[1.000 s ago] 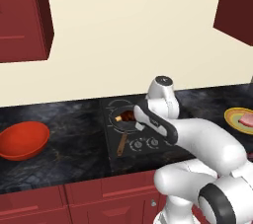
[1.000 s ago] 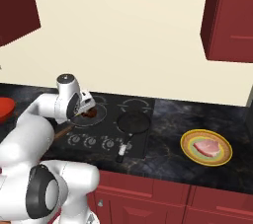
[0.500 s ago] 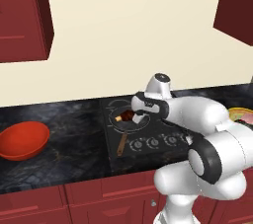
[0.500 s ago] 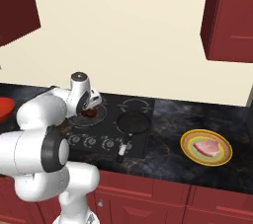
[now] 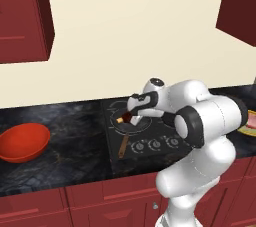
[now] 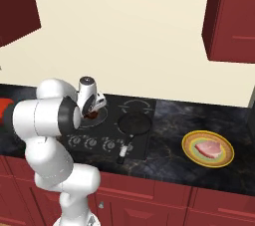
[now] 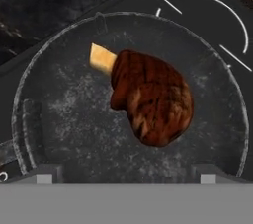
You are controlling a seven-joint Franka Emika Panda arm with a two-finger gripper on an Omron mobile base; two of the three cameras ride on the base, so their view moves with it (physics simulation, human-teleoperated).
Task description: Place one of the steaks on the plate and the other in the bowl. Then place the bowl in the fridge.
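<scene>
With the fingers (image 7: 126, 171) spread wide, the dark brown bone-ended steak (image 7: 148, 95) directly beneath them in the black frying pan (image 7: 54, 119) is being approached; descent and closure are called for next.

- Two steaks: one dark brown steak (image 7: 150, 97) with tan bone end, one pale pink steak (image 6: 208, 149).
- One yellow plate (image 6: 191, 140), orange rim.
- One orange-red bowl (image 5: 22, 142).
- Two black frying pans: near pan (image 7: 64, 114) and far pan (image 6: 134, 124).
- One stove (image 6: 140, 146), with four knobs (image 6: 91, 143) along front.
- One robot arm (image 5: 200, 121).
</scene>
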